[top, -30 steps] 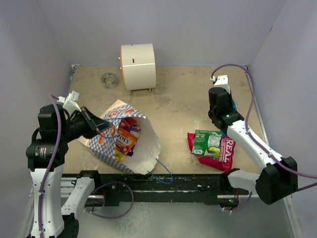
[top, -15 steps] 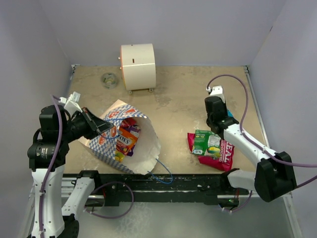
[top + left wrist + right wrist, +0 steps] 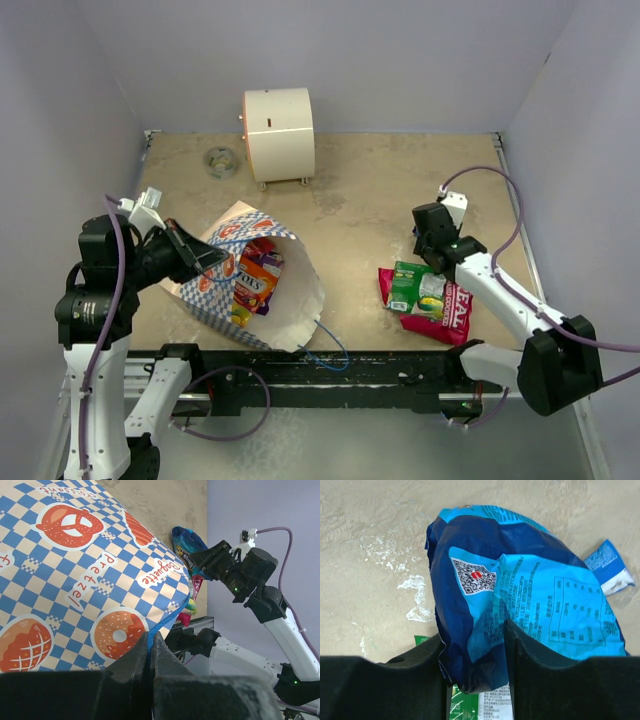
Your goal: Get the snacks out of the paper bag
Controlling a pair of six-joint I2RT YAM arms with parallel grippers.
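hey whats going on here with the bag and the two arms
The left gripper is pinched shut on the blue handle of the checkered bag, which lies on its side with its mouth open and several snacks inside. The right gripper has a blue packet between its fingers, close to a green packet and a red packet lying out on the table. The unpacking looks partway done.

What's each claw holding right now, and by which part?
The left claw pinches the paper bag by its handle, with a blue strip between the fingers. The right claw is letting go of a blue snack packet at its near end.
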